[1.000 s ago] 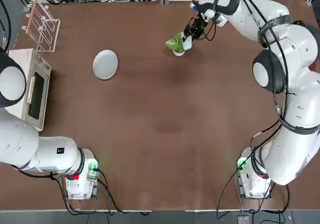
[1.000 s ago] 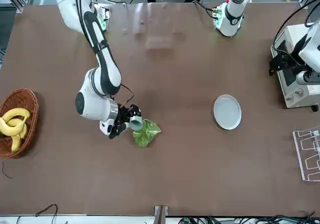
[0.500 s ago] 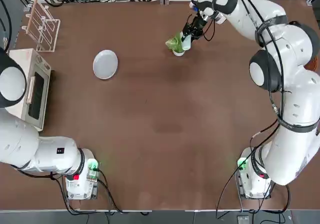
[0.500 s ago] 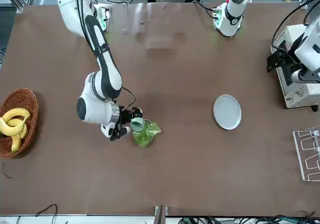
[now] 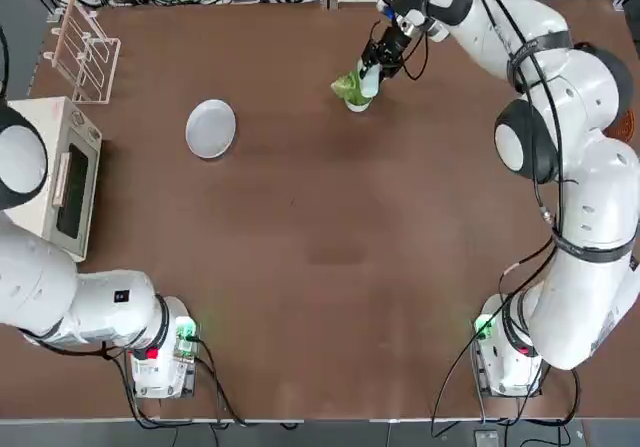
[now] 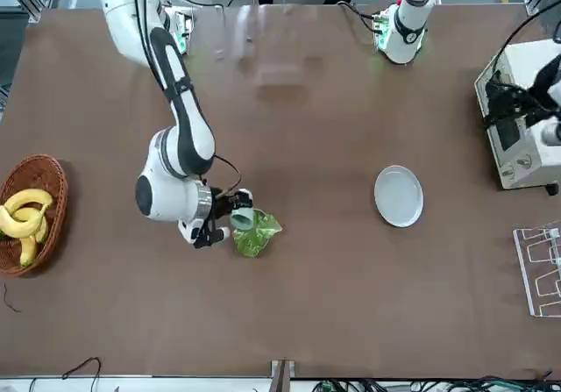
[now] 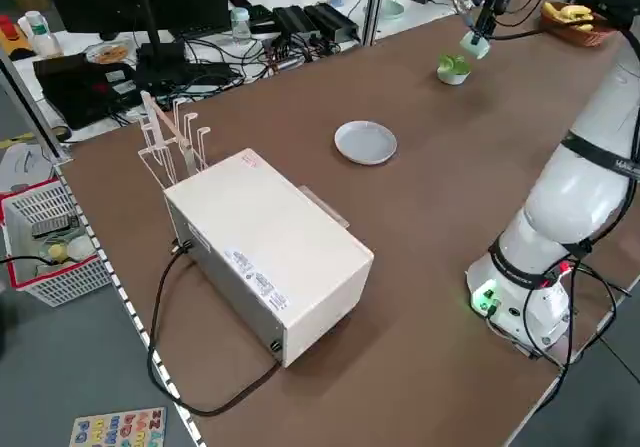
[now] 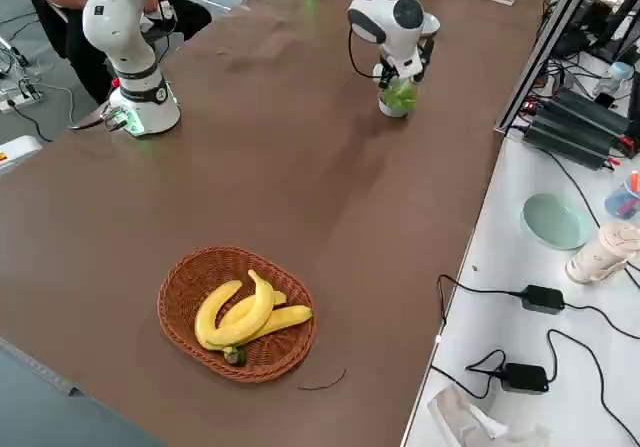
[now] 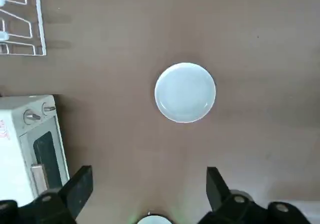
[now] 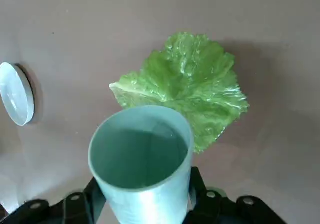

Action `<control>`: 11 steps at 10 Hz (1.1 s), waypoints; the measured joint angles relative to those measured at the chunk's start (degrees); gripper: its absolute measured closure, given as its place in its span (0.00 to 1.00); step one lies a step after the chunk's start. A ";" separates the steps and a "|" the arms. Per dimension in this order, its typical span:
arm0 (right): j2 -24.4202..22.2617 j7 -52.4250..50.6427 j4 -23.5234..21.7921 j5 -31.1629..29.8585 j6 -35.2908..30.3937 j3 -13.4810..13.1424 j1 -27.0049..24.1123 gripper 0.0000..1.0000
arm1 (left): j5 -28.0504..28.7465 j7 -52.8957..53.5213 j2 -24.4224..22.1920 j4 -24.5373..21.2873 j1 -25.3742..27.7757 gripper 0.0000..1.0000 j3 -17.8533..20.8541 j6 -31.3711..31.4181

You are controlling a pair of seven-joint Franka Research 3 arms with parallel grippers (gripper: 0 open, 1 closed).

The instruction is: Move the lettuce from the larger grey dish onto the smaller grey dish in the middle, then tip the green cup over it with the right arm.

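1. Brown tabletop [image 5: 300,267] stretches between the two robot arms, with a white oven [image 7: 265,247] along one side and a basket [image 8: 170,297] of bananas [image 8: 260,312] across from it.
2. From where I stand, the lettuce [image 10: 195,78] sits in the small bowl [image 7: 452,81], toward the table's far side from the robot. The wide plate [image 9: 185,92] lies bare, well apart from it.
3. The right claw [image 10: 144,178] is closed around the green cup [image 10: 145,204], right beside the lettuce, with the cup leaning. The left claw [image 9: 149,170] is spread wide with nothing between its fingers, over by the oven.
4. I'd call the lettuce very light and floppy. Its leaf looks glossy, so it may slide a little. If it needs straightening, I'd pinch the thick pale stem end gently; the frilly edge could fold or tear.
5. That cup looks light and stiff, with smooth, round walls. Gripping opposite sides, as the claw does, seems right, leaving the mouth free. Too loose a hold might let it spin as it tips; a hard squeeze might bend it if the wall is thin.
6. Moving the lettuce looks done; tipping looks like the step in hand. I'd turn the cup slowly, its lip clear of the leaves.
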 joint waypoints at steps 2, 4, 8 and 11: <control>0.52 3.81 0.64 0.00 -1.42 -0.02 -0.01 0.31 | -0.19 0.27 0.00 0.64 0.64 0.00 0.18 0.00; 0.91 6.90 1.38 0.00 -3.00 -0.04 -0.04 0.31 | -0.19 0.47 0.00 1.09 2.26 0.00 0.27 0.01; 1.21 9.44 2.74 0.00 -4.60 -0.11 -0.10 0.31 | -3.15 5.61 0.69 1.09 6.39 0.00 0.38 0.01; 1.36 12.20 2.74 0.00 -4.92 -0.19 -0.19 0.31 | -4.04 7.68 0.70 1.27 7.95 0.00 -0.50 0.01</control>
